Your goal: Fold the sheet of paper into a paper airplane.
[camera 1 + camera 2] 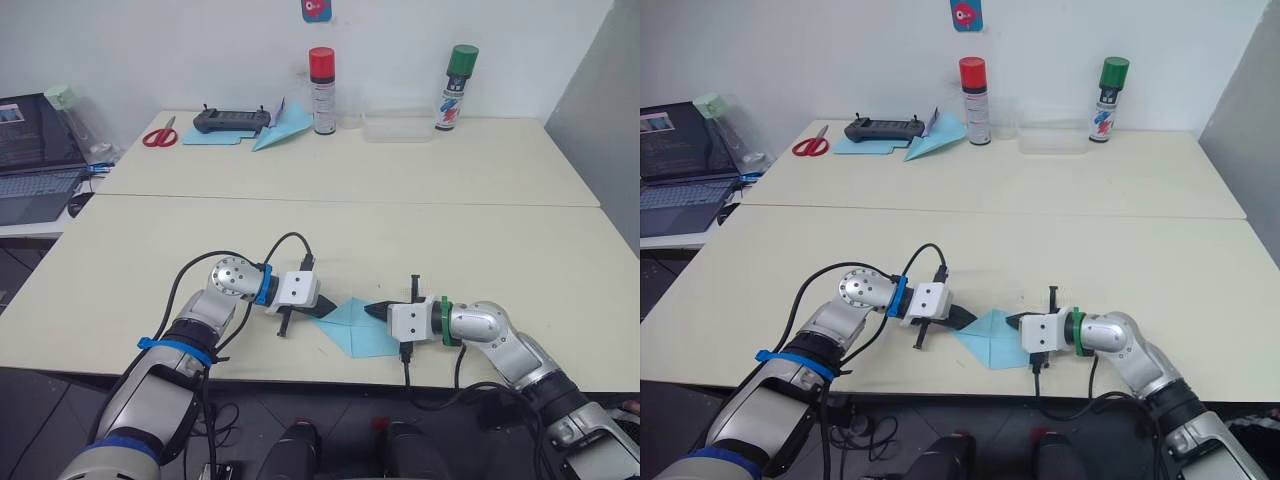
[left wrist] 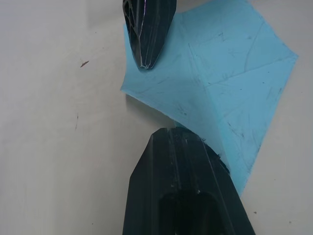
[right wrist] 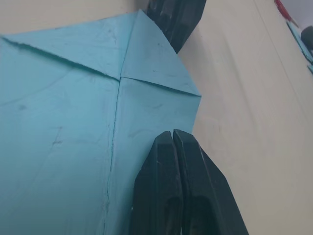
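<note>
The sheet of paper [image 1: 358,326], light blue and creased, lies flat near the table's front edge, with corner flaps folded in to a centre crease [image 3: 117,78]. My left gripper [image 1: 325,312] is shut, its tips [image 2: 168,131] resting at the sheet's left corner. My right gripper [image 1: 370,312] is also shut and lies on the sheet's right side, its tips [image 3: 172,132] on the paper beside a folded flap. The two grippers point at each other across the sheet, a short gap apart. The paper airplane is at the back of the table.
At the back of the table are red scissors [image 1: 158,135], a black controller [image 1: 232,120] on a flat blue sheet [image 1: 208,138], the blue paper dart [image 1: 283,126], a red-capped can [image 1: 322,90], a clear box [image 1: 398,126] and a green-capped can [image 1: 456,88]. A laptop [image 1: 35,150] stands at the left.
</note>
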### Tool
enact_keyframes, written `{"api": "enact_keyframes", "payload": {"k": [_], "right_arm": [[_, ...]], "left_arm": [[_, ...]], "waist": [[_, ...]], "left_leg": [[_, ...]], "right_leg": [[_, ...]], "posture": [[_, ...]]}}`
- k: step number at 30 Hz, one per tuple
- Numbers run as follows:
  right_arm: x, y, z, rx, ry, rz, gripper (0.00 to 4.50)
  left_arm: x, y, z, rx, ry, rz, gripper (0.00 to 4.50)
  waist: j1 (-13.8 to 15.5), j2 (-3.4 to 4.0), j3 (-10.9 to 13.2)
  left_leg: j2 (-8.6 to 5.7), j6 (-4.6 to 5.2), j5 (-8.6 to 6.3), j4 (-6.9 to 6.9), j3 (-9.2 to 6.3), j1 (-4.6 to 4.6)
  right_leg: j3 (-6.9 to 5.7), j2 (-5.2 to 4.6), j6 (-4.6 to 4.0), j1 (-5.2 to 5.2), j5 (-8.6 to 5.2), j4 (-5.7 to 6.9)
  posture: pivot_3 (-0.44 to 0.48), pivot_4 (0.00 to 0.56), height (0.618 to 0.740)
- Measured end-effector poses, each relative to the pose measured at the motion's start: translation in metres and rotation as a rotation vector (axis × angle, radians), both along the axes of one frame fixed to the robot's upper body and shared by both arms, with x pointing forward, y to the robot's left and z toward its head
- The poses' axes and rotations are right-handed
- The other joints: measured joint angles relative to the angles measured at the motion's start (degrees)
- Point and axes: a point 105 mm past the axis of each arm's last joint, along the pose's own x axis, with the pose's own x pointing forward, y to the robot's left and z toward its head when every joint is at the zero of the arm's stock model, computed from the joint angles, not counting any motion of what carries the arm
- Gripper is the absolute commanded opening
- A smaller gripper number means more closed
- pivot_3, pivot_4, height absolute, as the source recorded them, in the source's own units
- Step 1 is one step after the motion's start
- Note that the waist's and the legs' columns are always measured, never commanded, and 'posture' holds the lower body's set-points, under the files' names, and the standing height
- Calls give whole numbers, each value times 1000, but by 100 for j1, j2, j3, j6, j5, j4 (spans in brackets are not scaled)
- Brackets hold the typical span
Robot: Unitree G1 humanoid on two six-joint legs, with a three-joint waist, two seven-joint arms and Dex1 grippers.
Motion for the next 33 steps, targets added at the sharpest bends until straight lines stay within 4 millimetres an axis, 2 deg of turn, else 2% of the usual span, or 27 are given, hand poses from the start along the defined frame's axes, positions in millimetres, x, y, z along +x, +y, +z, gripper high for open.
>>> {"api": "enact_keyframes", "payload": {"k": [5, 10, 13, 15, 17, 20, 22, 25, 29, 33], "right_arm": [[0, 0, -1, 44, 134, -61, 31], [-2, 2, -1, 36, 145, -56, 31], [-2, 2, -1, 35, 144, -53, 31], [-2, 3, -1, 36, 139, -47, 31], [-3, 3, 0, 34, 135, -38, 31], [-3, 3, 0, 29, 136, -29, 31], [-3, 5, -1, 33, 136, -25, 31], [-3, 9, -1, 44, 139, -19, 31], [-2, 9, -1, 43, 138, -20, 31], [-2, 9, -1, 39, 136, -20, 31]], "left_arm": [[1, 2, 0, -12, 28, 31, 0], [5, 8, 0, -56, 106, 119, 0], [17, 19, 5, -89, 162, 236, 0], [25, 34, 13, -107, 184, 324, 0], [30, 43, 30, -163, 197, 380, 0], [23, 29, 59, -244, 179, 326, 0], [10, 15, 66, -268, 169, 265, 0], [-9, 5, 46, -237, 205, 236, 0], [-20, 5, 16, -164, 230, 248, 0], [-22, 2, 6, -146, 223, 247, 0]], "waist": [[-1, 0, -18], [-9, 0, -18], [-10, -1, -17], [-24, -3, -15], [-60, -5, -14], [-88, -6, -14], [-112, -5, -14], [-131, -5, -14], [-123, -5, -14], [-122, -5, -14]], "left_leg": [[1, 0, 0, -3, -1, 2], [2, 0, 0, -9, -2, 3], [2, 0, 0, -10, -4, 0], [2, 0, 0, -10, -5, -8], [1, -1, 0, -11, -6, -15], [-3, -2, 0, -10, -5, -16], [-3, -3, 0, -11, 0, -14], [4, -3, 0, -23, 0, -10], [6, -3, 0, -30, -5, -10], [6, -3, 0, -29, -4, -9]], "right_leg": [[0, 0, -1, 0, -1, 0], [-3, 0, -4, -1, -3, 0], [-6, 1, -3, -5, -3, 0], [-7, 4, -3, -14, -3, 1], [-6, 5, -4, -19, -3, -1], [-3, 2, -4, -14, -3, -9], [3, -5, -4, -13, -3, -11], [5, -7, -9, -18, -5, -10], [1, -7, -11, -19, -6, -10], [1, -7, -11, -18, -6, -10]], "posture": [[0, 150, 740], [0, 150, 740], [0, 150, 740], [0, 150, 740], [0, 150, 740], [0, 150, 740], [0, 150, 740], [0, 150, 740], [0, 150, 740], [0, 150, 740]]}}
